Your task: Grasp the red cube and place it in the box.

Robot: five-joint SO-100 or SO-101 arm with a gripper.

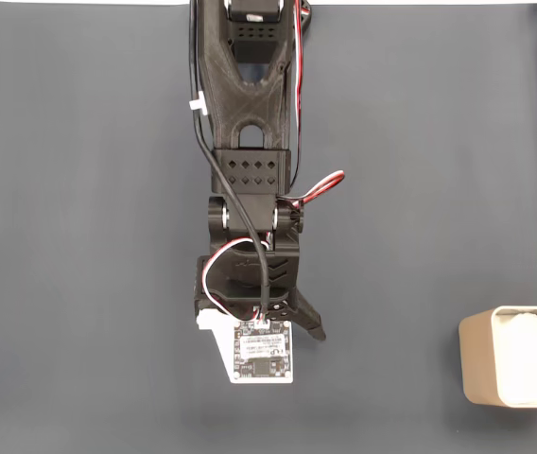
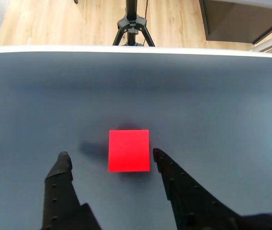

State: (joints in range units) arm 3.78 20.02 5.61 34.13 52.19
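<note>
Your gripper [image 2: 109, 157] stood with fingers spread wide, the red cube [image 2: 129, 150] resting on the dark mat [image 2: 222, 105] between the tips: right fingertip [image 2: 158, 154] just beside its face, left well clear. That straddle suited a squeeze. The box [image 1: 476, 364] sat at the fixed view's lower right edge, well apart.

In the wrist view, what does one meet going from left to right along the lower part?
Left finger → red cube → right finger, the cube lying on the dark table between the open fingers.
</note>
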